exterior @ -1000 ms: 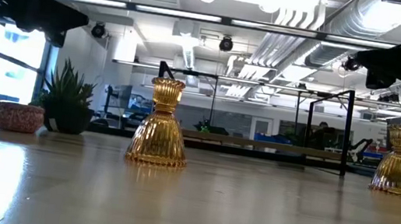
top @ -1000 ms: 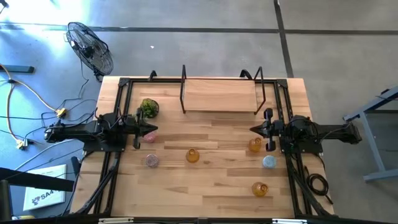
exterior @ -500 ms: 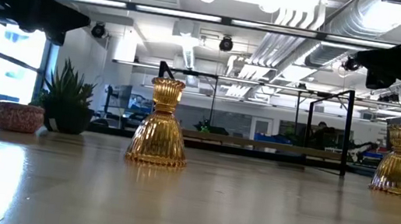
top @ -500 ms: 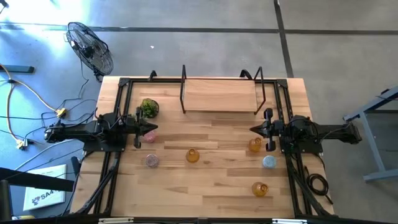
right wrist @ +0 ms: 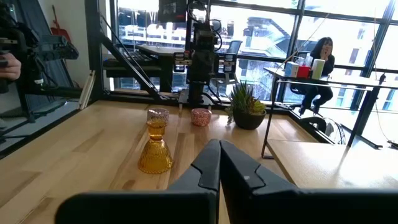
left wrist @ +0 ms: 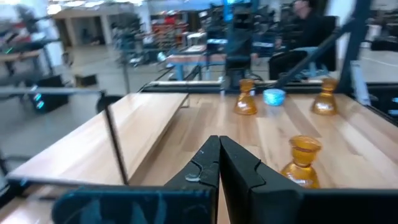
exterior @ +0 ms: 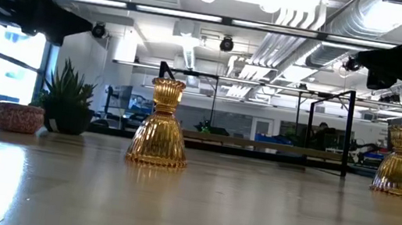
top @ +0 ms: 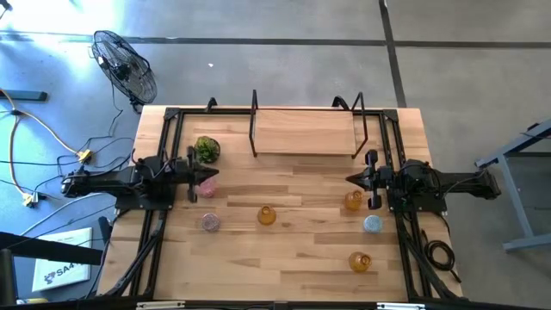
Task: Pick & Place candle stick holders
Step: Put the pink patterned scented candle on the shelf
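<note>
Six glass candle stick holders stand on the wooden table (top: 301,250). The amber ones (top: 353,201) are at the middle (top: 267,215), beside the right arm and near the front right (top: 360,261). A light blue one (top: 372,224) stands at the right. One pink holder (top: 211,222) is at the left and another (top: 207,188) lies just below my left gripper. My left gripper (top: 213,179) is shut, level and above the table at the left side. My right gripper (top: 349,179) is shut and level at the right side. Both hold nothing, as the wrist views show: left (left wrist: 219,149), right (right wrist: 219,152).
A wooden shelf on a black wire frame (top: 306,131) stands at the far middle of the table. A green leafy plant ball (top: 206,149) sits far left, beside the left arm. Black rails (top: 164,215) run along both table sides. A fan (top: 125,65) stands on the floor beyond.
My left gripper has moved a little and stays shut. The holders and my right gripper have kept still.
</note>
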`<state>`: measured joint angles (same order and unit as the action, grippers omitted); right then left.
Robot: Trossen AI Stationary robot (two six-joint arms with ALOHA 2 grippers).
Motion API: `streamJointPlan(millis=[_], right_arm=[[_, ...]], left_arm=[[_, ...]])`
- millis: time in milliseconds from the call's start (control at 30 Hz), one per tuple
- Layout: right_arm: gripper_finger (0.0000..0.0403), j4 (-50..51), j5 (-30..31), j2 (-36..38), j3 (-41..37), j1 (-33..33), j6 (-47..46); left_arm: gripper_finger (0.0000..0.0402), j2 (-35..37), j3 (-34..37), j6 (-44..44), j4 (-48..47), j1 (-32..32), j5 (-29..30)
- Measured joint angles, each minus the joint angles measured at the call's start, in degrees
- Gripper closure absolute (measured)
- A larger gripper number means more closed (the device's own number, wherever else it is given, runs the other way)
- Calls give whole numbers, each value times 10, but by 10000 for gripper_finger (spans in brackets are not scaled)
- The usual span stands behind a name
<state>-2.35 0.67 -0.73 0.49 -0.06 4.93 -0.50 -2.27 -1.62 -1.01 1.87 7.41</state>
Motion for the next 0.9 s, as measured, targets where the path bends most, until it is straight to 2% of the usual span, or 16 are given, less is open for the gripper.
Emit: streamJointPlan(millis=[167, 433, 533, 633, 767, 900], right_arm=[[402, 0, 0, 0, 0, 0, 0], [402, 0, 0, 0, 0, 0, 0], [402, 0, 0, 0, 0, 0, 0], [402, 0, 0, 0, 0, 0, 0], [402, 0, 0, 0, 0, 0, 0], [402, 0, 0, 0, 0, 0, 0]], left_arm=[[346, -6, -15, 43, -25, 0, 8], [194, -31, -20, 79, -29, 0, 63], [150, -50, -20, 79, -23, 0, 69], [122, -64, -20, 76, 14, 0, 67], [103, -67, -26, 74, 43, 0, 10], [102, -67, -88, 79, -16, 0, -17]])
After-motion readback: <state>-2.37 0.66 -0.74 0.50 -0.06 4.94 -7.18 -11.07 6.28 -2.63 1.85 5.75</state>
